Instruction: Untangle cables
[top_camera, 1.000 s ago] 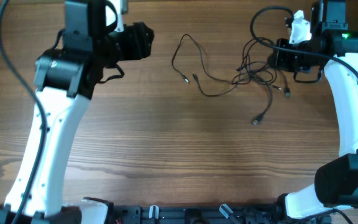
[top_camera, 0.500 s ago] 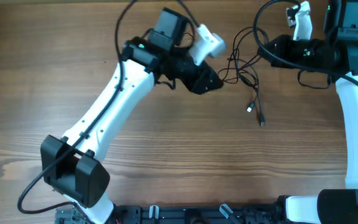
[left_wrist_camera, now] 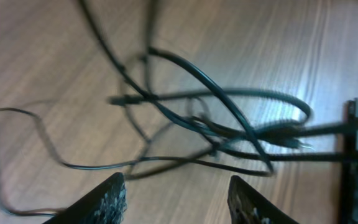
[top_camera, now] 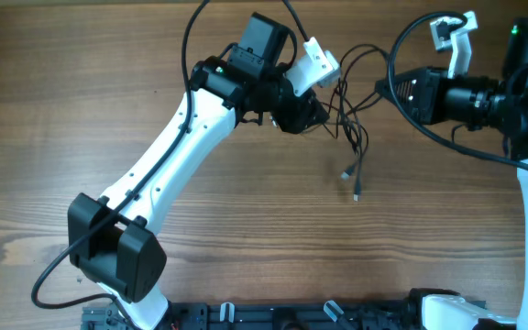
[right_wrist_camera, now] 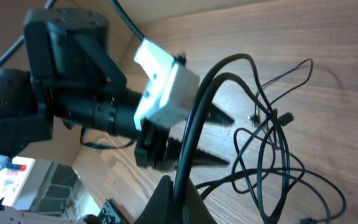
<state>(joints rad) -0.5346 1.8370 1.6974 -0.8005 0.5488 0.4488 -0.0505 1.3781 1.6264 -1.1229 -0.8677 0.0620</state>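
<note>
The cables (top_camera: 351,115) are thin black cords in a loose tangle at the upper middle of the table, with two plug ends (top_camera: 357,194) trailing toward the front. My right gripper (top_camera: 382,89) is shut on one black cable and holds it up from the tangle's right side. The right wrist view shows the jaws (right_wrist_camera: 182,190) pinched on that cord, with looped cables (right_wrist_camera: 272,149) beyond. My left gripper (top_camera: 324,117) is open at the tangle's left edge. In the left wrist view its fingers (left_wrist_camera: 178,193) are spread just short of the crossing cables (left_wrist_camera: 216,124), with nothing between them.
The wooden table (top_camera: 246,229) holds nothing else. The left arm (top_camera: 172,156) stretches diagonally from the front left to the middle. The right arm's thick black cable (top_camera: 401,46) arcs above the tangle. A black rail (top_camera: 273,316) runs along the front edge.
The left arm swung from the far left over to the tangle. The right gripper drew its cable up, pulling the spread cords into a tighter bunch.
</note>
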